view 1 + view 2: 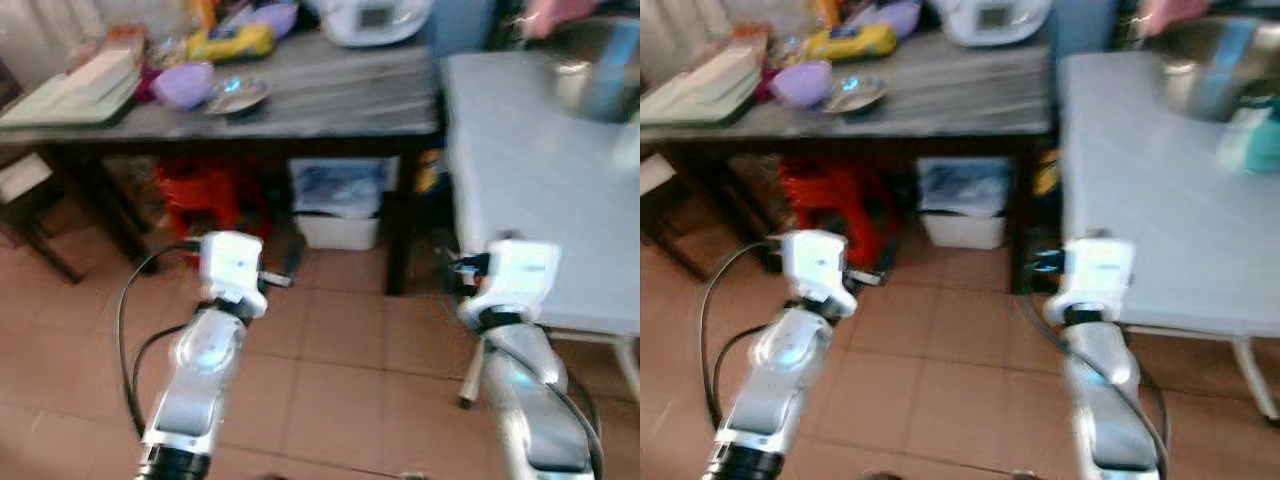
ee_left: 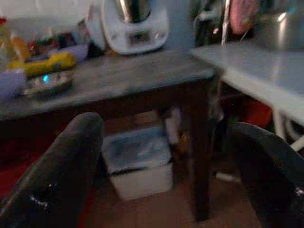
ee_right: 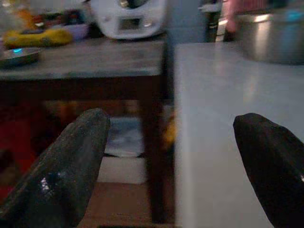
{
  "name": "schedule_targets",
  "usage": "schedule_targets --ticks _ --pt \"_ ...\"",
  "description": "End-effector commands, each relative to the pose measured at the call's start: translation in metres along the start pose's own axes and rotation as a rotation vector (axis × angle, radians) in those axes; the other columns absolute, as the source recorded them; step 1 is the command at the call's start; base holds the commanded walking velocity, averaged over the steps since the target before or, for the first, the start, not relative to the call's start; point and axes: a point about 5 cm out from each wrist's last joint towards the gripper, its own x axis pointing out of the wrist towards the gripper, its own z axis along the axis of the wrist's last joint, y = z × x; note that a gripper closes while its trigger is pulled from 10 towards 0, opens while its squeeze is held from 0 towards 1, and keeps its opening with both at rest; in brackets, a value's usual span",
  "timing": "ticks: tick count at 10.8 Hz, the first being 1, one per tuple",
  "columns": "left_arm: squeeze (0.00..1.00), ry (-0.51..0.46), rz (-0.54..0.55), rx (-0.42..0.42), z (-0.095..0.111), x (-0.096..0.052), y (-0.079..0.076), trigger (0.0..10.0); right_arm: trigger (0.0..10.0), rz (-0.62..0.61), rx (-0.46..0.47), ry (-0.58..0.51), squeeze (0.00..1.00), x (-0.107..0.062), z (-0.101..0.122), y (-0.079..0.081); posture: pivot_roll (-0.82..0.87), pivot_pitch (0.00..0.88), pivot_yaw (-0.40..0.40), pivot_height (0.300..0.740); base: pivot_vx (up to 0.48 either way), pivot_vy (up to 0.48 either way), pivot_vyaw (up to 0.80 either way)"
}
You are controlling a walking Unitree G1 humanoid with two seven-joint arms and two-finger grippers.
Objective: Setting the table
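Both arms are held out a little above tabletop height, the left pincer (image 2: pixel 161 190) and the right pincer (image 3: pixel 175 175) each spread wide and empty; a purple bowl (image 1: pixel 183 84) and a small metal plate (image 1: pixel 236 93) sit on the dark tabletop (image 1: pixel 330 100) ahead, with a steel pot (image 3: pixel 270 35) on the white tabletop (image 1: pixel 540 200) to the right. The views are blurred, so a reach now could be misjudged. The right arm is just beside the white tabletop's edge and could knock it if lowered, and the crowded dark tabletop invites nudging a neighbour.
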Motion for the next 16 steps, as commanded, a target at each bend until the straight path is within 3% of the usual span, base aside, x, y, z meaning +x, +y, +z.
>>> schedule_targets --ticks 1,7,11,16 --pt "0.0 0.019 0.042 0.017 -0.0029 -0.005 0.0135 10.0 10.0 0.031 0.018 -0.008 0.0 -0.0002 0.0017 0.0106 -0.13 0.106 0.118 0.74 0.0 -0.292 0.0" --pt "0.0 0.023 0.024 0.022 -0.0024 -0.0046 0.0131 10.0 10.0 0.028 0.029 0.003 0.0 -0.002 -0.0034 0.0153 -0.12 0.11 0.139 0.74 0.0 -0.294 0.0" --pt "0.0 0.016 0.038 0.018 -0.0009 -0.0017 0.0154 10.0 10.0 0.031 0.033 -0.013 0.0 0.0054 -0.0009 0.0152 -0.12 0.108 0.135 0.74 0.0 -0.301 0.0" --pt "0.0 0.03 0.018 0.008 -0.0039 -0.0048 0.0115 10.0 10.0 0.044 0.031 -0.002 0.0 0.0001 -0.0033 0.0186 -0.12 0.127 0.141 0.74 0.0 -0.366 0.0"
